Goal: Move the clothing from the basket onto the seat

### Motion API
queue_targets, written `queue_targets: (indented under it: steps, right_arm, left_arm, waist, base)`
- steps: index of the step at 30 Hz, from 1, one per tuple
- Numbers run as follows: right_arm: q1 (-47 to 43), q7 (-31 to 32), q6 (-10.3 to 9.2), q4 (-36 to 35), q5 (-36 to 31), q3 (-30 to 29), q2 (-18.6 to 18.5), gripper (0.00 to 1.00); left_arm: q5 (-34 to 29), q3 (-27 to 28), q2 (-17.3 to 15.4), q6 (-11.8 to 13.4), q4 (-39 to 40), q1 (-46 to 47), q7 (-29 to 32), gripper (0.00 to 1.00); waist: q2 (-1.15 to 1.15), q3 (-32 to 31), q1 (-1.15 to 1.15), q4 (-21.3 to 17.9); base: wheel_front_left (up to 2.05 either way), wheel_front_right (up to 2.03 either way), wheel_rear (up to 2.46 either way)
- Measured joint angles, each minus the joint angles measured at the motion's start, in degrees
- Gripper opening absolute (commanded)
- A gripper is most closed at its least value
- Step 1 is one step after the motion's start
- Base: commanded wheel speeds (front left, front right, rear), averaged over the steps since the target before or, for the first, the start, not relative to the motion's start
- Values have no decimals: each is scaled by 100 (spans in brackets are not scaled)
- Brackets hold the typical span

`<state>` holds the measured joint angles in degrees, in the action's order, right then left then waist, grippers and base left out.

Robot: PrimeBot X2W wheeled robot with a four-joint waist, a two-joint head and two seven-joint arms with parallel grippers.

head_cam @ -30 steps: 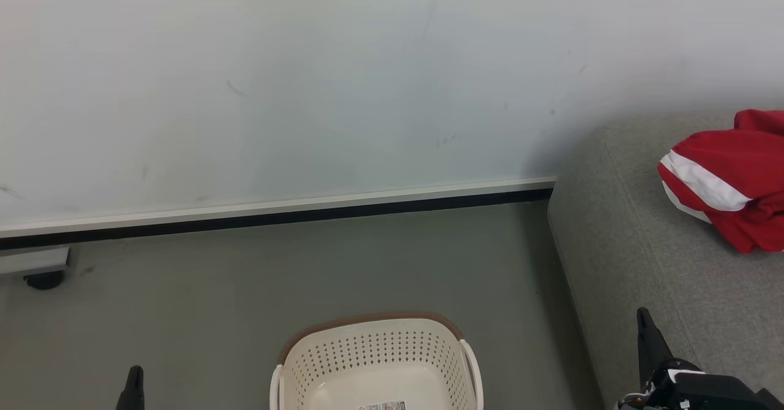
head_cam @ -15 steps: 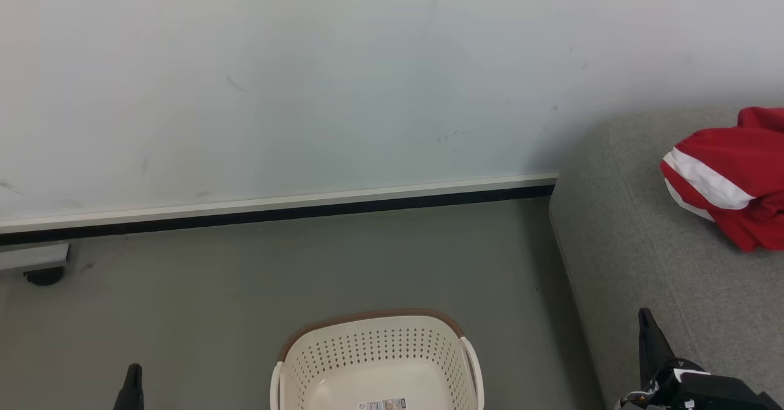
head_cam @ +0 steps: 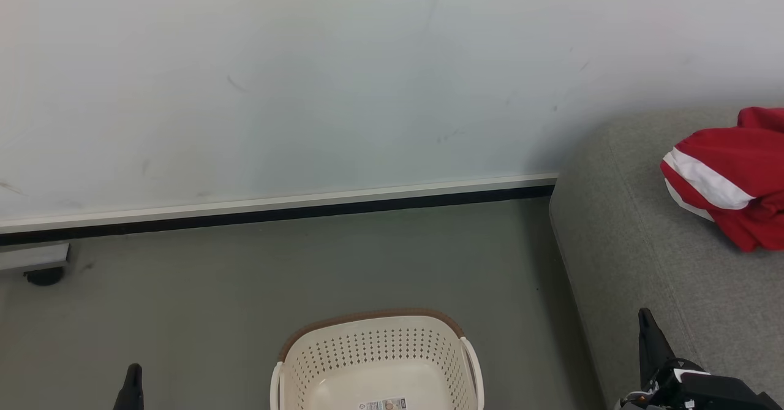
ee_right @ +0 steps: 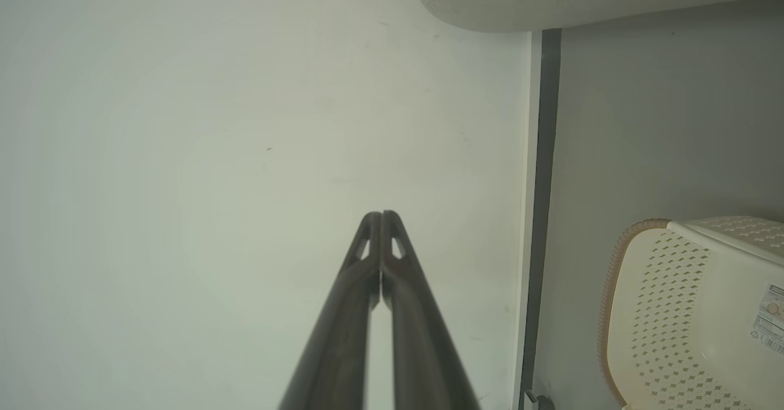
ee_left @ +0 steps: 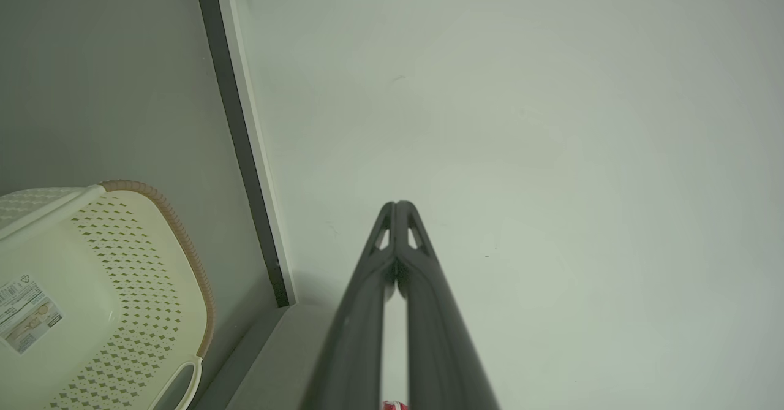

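Lying far right on the seat (head_cam: 631, 257): clothing (head_cam: 732, 180); basket (head_cam: 373, 345) (labelled inside) near; left gripper (ee_left: 397, 205), right gripper (ee_right: 381, 215) closed, empty.

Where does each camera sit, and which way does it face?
Head view: on the head, facing forward and down at wall, laundry basket and seat bearing clothing; left end effector and right end effector tips at bottom corners.
Left wrist view: on the left wrist, along its shut fingers toward the wall; basket lower left.
Right wrist view: on the right wrist, along its shut fingers toward the wall; basket lower right, seat above.
All share the basket.
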<state>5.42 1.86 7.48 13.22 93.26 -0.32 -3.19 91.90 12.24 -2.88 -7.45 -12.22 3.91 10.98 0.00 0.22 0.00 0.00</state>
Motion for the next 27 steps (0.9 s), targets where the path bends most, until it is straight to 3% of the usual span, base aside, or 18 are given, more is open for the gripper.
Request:
queue_targets:
  steps: [27]
  right_arm:
    - [1, 18, 0, 1, -2, -18, 10, 0]
  left_arm:
    - [0, 2, 0, 0, 0, 1, 0, 0]
  waist:
    - [0, 0, 0, 0]
  base:
    - [0, 0, 0]
